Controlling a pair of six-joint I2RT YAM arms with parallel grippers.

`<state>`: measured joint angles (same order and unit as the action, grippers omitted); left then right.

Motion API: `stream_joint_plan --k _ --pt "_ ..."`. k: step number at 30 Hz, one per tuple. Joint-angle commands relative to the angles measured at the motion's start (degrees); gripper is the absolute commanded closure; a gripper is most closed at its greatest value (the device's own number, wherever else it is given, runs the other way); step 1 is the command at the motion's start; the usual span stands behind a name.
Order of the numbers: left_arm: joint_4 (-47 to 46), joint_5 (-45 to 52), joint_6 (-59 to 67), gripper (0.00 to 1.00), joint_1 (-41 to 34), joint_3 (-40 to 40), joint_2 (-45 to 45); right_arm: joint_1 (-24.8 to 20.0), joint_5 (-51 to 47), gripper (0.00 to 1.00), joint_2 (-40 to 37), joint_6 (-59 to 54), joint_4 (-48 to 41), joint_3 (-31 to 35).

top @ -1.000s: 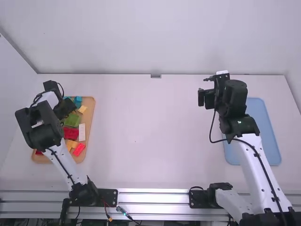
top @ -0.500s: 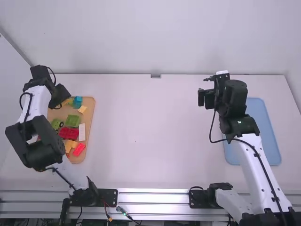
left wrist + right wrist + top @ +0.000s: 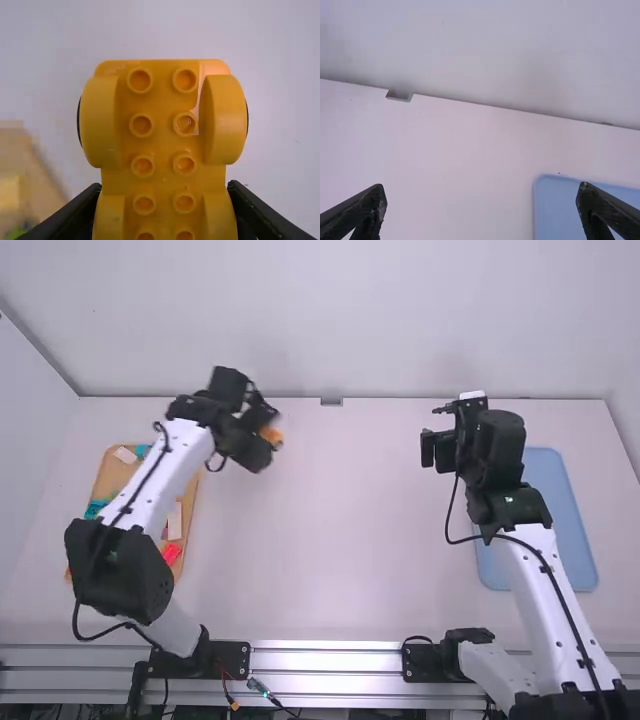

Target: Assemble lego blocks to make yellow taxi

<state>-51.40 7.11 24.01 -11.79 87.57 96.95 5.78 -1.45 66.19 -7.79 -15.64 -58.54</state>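
1. A broad stretch of table (image 3: 330,540) is bounded by the brown tray (image 3: 112,472) and the blue tray (image 3: 562,515).
2. Near the far edge, the left gripper (image 3: 262,442) is held above the table; the yellow wheeled base (image 3: 164,150) is clamped between its fingers.
3. The right gripper (image 3: 426,448) is angled inward, its fingers spread wide.

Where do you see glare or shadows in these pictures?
High view: bright glare on the metal rail; left wrist view: small glints on the orange wheeled block, darker shading inside its round hollows; right wrist view: soft grey shading low on the wall, the table evenly lit.
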Motion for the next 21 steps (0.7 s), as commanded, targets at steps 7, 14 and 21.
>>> stream_joint_plan --k 7,14,21 --pt "7.1 0.83 29.11 0.79 -17.29 -15.98 -0.9 -1.79 0.11 0.01 -4.72 3.65 -4.31 -2.19" --pt "19.96 0.92 26.75 0.79 -22.03 -25.86 0.39 -2.93 4.0 0.01 -10.97 5.9 -9.29 -2.19" --pt "23.45 4.09 26.38 0.75 -21.75 -25.53 5.07 -1.22 5.68 0.01 -13.49 5.84 -10.58 -2.14"
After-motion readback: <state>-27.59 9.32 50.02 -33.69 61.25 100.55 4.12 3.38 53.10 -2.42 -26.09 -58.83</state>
